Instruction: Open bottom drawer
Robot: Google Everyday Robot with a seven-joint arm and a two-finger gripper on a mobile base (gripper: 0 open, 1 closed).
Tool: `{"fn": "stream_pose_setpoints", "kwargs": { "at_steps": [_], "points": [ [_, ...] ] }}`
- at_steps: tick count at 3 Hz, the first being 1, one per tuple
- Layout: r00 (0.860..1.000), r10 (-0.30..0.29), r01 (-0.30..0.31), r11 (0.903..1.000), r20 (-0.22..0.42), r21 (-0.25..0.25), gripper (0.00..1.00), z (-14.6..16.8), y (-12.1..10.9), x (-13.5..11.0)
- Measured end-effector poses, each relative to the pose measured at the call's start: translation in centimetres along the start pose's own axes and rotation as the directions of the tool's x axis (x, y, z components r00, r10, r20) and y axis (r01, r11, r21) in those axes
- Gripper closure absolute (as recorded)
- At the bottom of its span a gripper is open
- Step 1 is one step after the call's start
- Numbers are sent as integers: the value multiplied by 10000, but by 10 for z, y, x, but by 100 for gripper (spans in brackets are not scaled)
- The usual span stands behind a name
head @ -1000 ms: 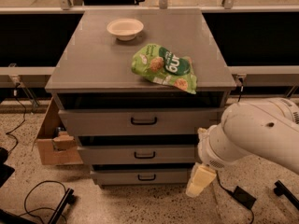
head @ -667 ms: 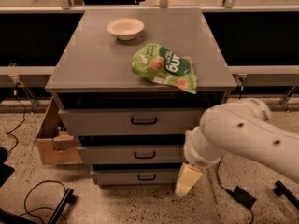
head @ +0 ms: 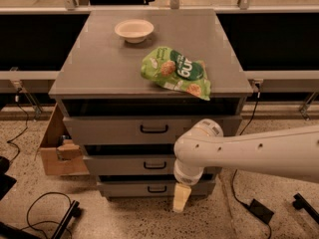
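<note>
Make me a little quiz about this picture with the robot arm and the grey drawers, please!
1. True or false: the end effector is resting up on the cabinet top.
2. Pick one. What lies closest to the white bowl? A, a green snack bag. B, a shoe. C, a red cup.
3. Count: how many drawers are stacked under that top?

Key
1. False. It hangs low in front of the bottom drawer, to the right of its handle in the picture.
2. A.
3. Three.
</note>
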State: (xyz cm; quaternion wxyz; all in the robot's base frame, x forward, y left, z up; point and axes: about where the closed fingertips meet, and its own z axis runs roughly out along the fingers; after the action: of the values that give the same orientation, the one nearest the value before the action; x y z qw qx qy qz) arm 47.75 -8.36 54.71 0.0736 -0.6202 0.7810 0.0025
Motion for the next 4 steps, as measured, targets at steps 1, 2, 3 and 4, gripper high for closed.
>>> {"fn": "stream_pose_setpoints", "kwargs": {
  "at_steps": [1, 2, 3, 4],
  "points": [
    [9960, 149, -163, 9997, -880, -157, 0, 65, -6, 11],
    [9903, 292, -329, 9991, -1355, -255, 0, 111, -3, 22],
    [9890, 333, -378, 9989, -1442, -289, 0, 118, -1, 25],
    [9881, -101, 29, 9989, -1536, -473, 0, 135, 6, 13]
  ]
}}
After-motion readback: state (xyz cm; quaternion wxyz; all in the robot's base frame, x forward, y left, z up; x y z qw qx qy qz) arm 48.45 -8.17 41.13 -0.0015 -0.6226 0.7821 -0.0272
